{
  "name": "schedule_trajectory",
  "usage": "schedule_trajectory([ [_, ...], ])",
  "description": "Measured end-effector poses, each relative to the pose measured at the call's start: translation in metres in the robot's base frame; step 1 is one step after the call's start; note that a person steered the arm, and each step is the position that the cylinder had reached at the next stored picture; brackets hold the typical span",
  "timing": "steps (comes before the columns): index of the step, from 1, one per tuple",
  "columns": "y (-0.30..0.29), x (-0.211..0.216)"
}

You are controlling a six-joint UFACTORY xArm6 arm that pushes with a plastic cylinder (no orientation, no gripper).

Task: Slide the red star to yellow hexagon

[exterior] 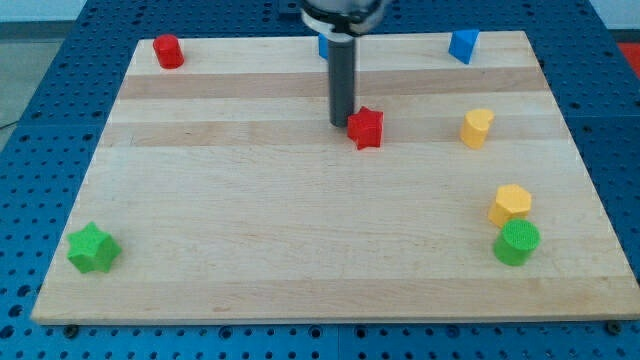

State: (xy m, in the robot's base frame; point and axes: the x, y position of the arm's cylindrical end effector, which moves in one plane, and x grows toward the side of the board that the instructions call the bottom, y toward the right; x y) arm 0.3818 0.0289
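The red star [366, 127] lies on the wooden board [250, 230], a little above and right of its middle. My tip [342, 123] stands right at the star's left edge, touching or nearly touching it. The yellow hexagon [511, 203] sits at the view's lower right, well to the right of and below the star, directly above a green cylinder [517, 243].
A yellow block [477, 128] lies to the star's right. A red cylinder [168, 51] is at the top left, a blue block [463, 45] at the top right, another blue block [323, 46] partly hidden behind the rod, and a green star [93, 249] at the lower left.
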Motion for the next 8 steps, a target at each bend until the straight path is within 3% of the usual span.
schedule_trajectory([
  [1,0.028,0.035],
  [3,-0.017,0.044],
  [4,-0.008,0.060],
  [6,0.069,0.055],
  [8,0.036,0.047],
])
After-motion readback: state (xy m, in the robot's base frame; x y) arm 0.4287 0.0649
